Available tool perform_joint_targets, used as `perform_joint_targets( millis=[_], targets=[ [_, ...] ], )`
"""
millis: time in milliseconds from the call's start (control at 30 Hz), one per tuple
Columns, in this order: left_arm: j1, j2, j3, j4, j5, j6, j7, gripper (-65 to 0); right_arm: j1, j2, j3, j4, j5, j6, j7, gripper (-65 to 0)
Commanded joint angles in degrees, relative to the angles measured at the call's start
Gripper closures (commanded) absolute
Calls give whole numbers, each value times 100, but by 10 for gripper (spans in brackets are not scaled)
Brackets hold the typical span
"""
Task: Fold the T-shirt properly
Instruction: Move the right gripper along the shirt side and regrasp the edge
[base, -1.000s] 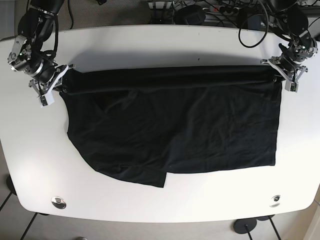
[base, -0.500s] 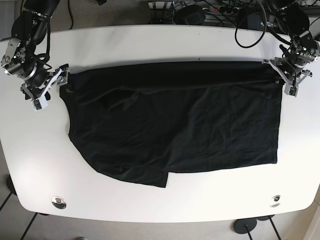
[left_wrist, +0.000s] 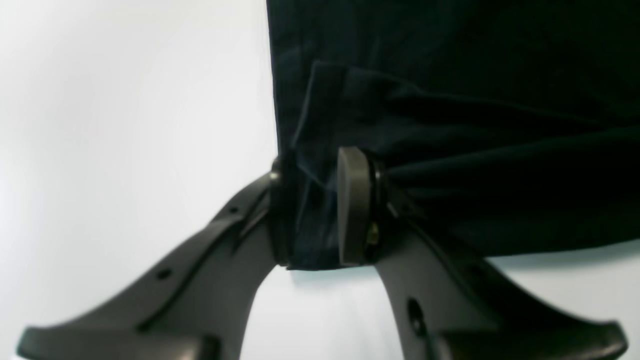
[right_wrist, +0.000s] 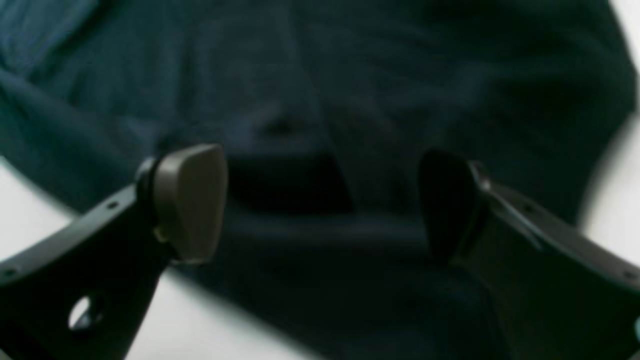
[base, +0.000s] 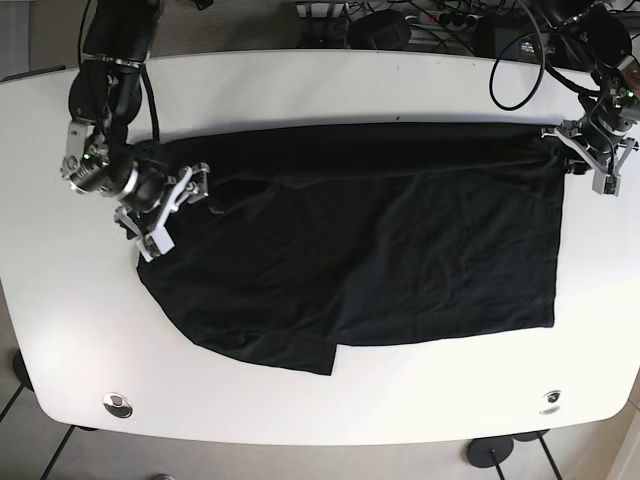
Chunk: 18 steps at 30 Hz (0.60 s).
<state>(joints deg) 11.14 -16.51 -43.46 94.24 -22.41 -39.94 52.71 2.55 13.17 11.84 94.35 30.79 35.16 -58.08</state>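
bright overhead light, blurry wrist views

Black arms, grey-padded jaws, cables.

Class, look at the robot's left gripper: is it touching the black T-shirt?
Not touching. The left wrist view shows the left gripper part open above the corner of the T-shirt, no cloth between its fingers.

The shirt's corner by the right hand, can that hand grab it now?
Probably yes. The right hand is open and hangs just above the black T-shirt, with nothing between them. The left hand hovers above the other corner.
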Motion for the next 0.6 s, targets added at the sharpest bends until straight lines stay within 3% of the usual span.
perform_joint_targets(
  millis=[33,133,200,300,400,500,533,600],
  targets=[
    [-10,-111,-54,93,-75,-6,-106,-119,339,24,-309,-68,-235,-162,310,-575],
    [122,-111,-63,93,-75,-6,-106,-119,400,-126,-467,-402,-762,-259,740,-572],
    [122,-111,-71,93,-75,-6,-106,-119,471,-178,-467,-595,-1070,-241,995,-531],
    [139,-103,-71,84,-75,-6,-106,-119,497,-187,-467,-982,-1316,-206,1189,-369],
    [157,-103,-63,84,-75,-6,-106,-119,497,-152,-432,-1193,-1333,-206,1540,-263],
    [157,-103,-45,84,-75,-6,-106,-119,497,-134,-432,-1448,-1298,-215,1883,-40],
    [148,-103,-36,84,-75,-6,-106,-119,497,-134,-423,-1465,-1298,-223,1918,-10],
    [148,-103,-36,84,-75,-6,-106,-119,479,-178,-151,-1158,-1290,-206,1910,-17]
  ],
)
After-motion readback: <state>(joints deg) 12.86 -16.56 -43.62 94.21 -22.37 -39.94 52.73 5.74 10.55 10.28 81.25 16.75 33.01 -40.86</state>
